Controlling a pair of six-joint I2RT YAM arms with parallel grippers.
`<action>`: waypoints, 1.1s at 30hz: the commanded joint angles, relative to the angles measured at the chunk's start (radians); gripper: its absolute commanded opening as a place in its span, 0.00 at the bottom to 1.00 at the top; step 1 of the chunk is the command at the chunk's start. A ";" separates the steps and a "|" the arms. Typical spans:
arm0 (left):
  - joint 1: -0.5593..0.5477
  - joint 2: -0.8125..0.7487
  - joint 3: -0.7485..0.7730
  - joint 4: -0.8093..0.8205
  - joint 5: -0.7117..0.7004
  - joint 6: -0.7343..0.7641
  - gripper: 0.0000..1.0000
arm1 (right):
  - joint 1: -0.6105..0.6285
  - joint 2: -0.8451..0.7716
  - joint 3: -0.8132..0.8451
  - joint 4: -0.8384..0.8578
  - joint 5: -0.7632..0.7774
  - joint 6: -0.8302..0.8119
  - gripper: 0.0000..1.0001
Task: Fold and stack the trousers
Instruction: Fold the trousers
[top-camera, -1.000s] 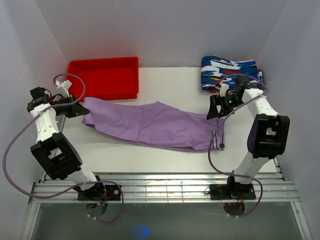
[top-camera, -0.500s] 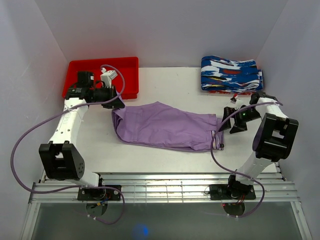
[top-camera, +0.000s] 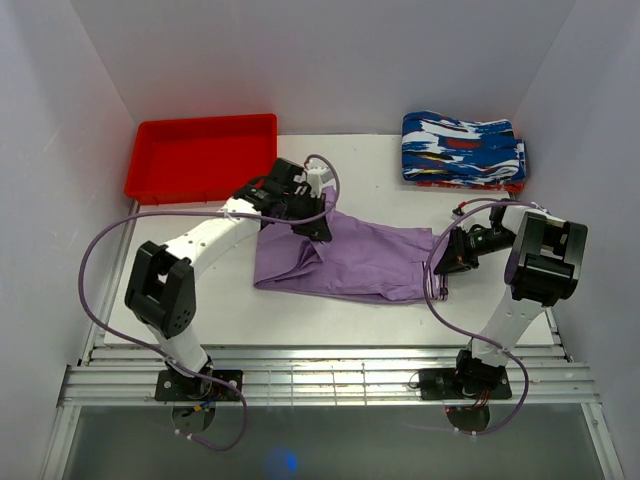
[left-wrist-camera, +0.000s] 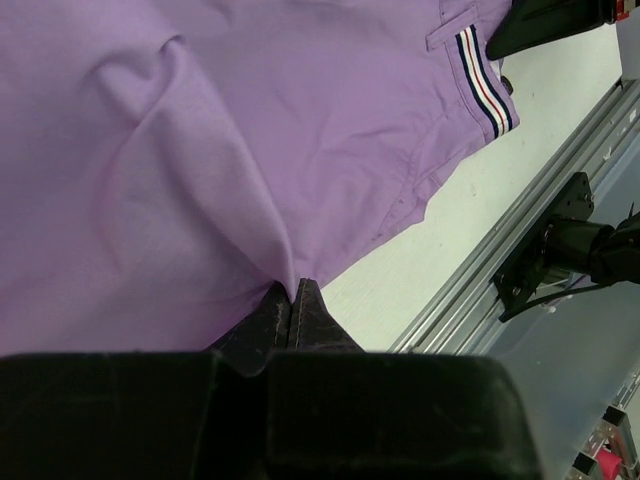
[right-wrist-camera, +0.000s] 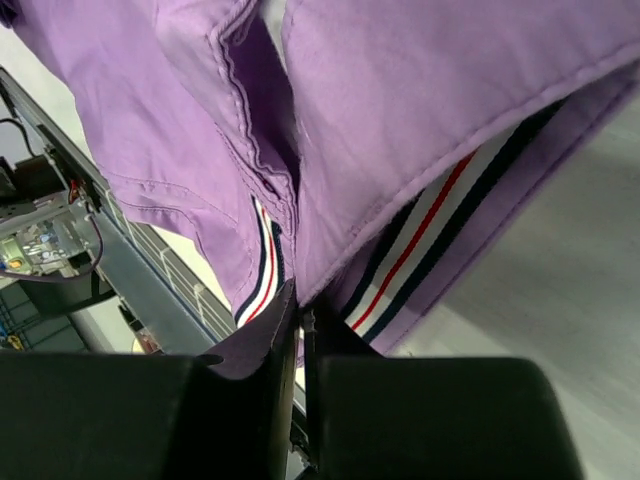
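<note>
Lilac trousers (top-camera: 375, 258) lie in the middle of the counter (top-camera: 350, 320). Arm stretched far across, the left end effector (top-camera: 321, 231) pinches a fold. The right end effector (top-camera: 444, 260), arm crouched low, is clamped on the striped waistband (right-wrist-camera: 420, 240).

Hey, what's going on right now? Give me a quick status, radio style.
Left gripper shut on soft lilac cloth trousers, leg end doubled over. Right gripper shut on their striped waistband. Red plastic tray, patterned folded garments apart, nothing blocking.

Looking down from high above the trousers (top-camera: 370, 262), whole pair in view; pressed close against their opposite ends from each wrist.
</note>
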 joint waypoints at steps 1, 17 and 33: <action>-0.090 0.012 0.063 0.118 -0.078 -0.106 0.00 | 0.003 -0.007 -0.009 0.010 -0.067 -0.010 0.08; -0.303 0.331 0.337 0.156 -0.133 -0.279 0.00 | 0.005 -0.018 -0.044 0.045 -0.106 -0.022 0.08; -0.414 0.474 0.520 0.139 -0.132 -0.364 0.00 | 0.003 -0.030 -0.062 0.065 -0.141 -0.021 0.08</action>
